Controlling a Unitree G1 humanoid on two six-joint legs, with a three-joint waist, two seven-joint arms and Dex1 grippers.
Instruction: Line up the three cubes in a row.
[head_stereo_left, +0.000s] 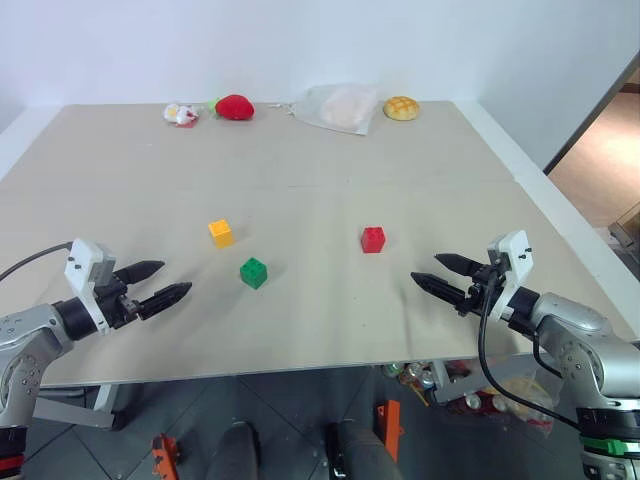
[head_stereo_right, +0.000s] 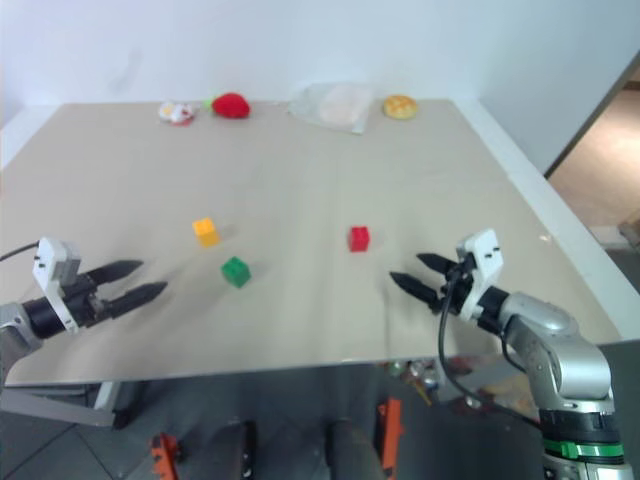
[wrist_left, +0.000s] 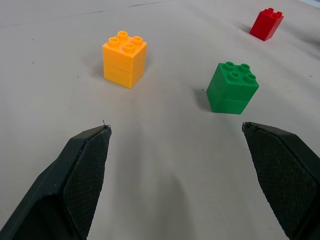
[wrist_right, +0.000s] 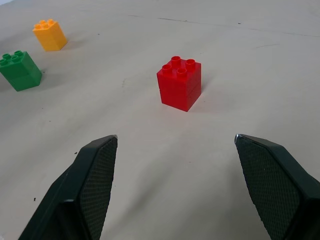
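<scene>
Three small studded plastic toy-brick cubes, yellow-orange (head_stereo_left: 221, 233), green (head_stereo_left: 254, 272) and red (head_stereo_left: 373, 239), sit scattered mid-frame on the beige counter (head_stereo_left: 300, 180), unaligned, so the left gripper (head_stereo_left: 157, 284) and right gripper (head_stereo_left: 440, 276) flank them low with jaws spread wide, empty, seemingly ready to grasp.

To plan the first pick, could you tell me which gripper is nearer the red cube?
Right. The right gripper sits just right of the red cube; the left gripper is far across.

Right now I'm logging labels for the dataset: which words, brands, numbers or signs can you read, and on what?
None can be read.
Red, green and yellow-orange studded plastic cubes: no print.
Small red-and-white object at the table's far edge: too small to tell.
</scene>
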